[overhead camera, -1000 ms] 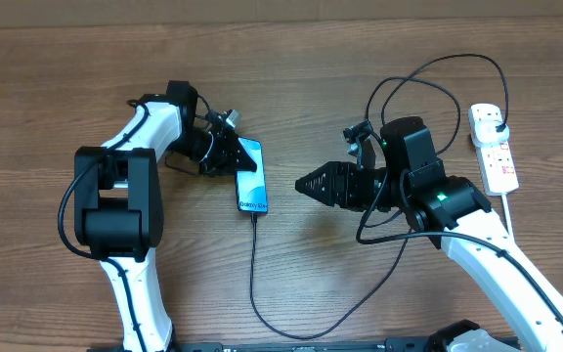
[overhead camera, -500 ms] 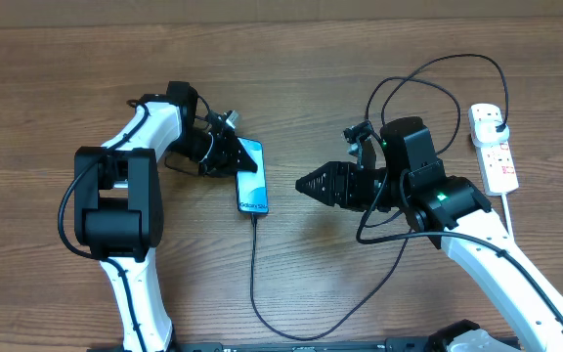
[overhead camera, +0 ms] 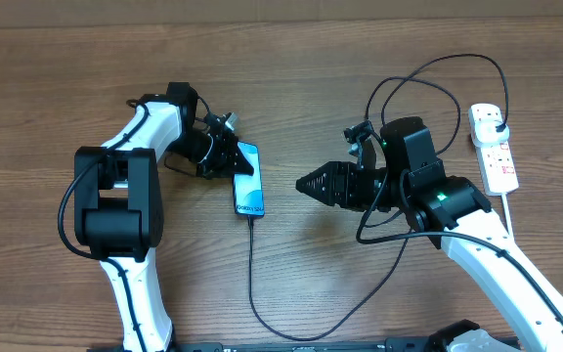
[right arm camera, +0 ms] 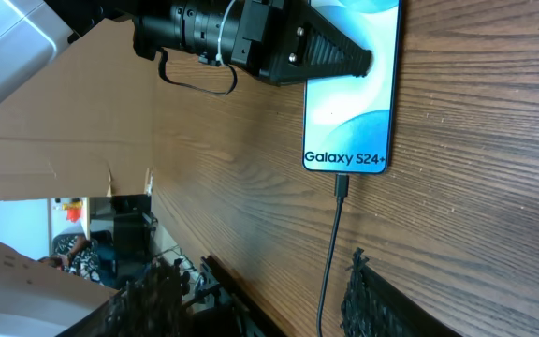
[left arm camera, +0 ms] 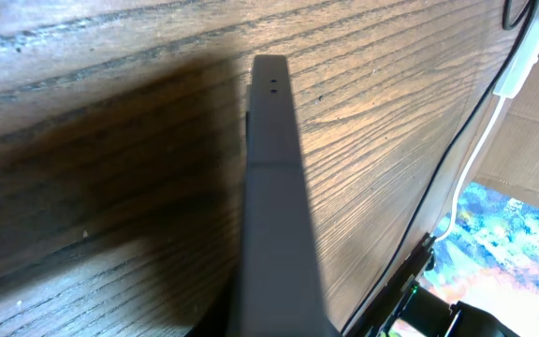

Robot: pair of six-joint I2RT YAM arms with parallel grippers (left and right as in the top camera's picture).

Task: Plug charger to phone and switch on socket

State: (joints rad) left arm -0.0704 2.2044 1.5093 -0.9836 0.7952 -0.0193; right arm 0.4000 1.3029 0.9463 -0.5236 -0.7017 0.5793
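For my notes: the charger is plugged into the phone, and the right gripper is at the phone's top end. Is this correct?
No: the left gripper is at the phone's top end, as the overhead view shows. The charger is plugged in.

Tally. Brown wood-grain bench: one. Slim rectangular smartphone with a light blue-white screen: one. Long thin black charger cable: one, with one small black connector tip and one black plug. White elongated power strip: one, with one thick white cord; its red-marked switches are too small to count. White-and-black robot arms: two, the left arm and the right arm. Black tapered tools: two, the left tool and the right tool. Green indicator light: one, on the right arm.
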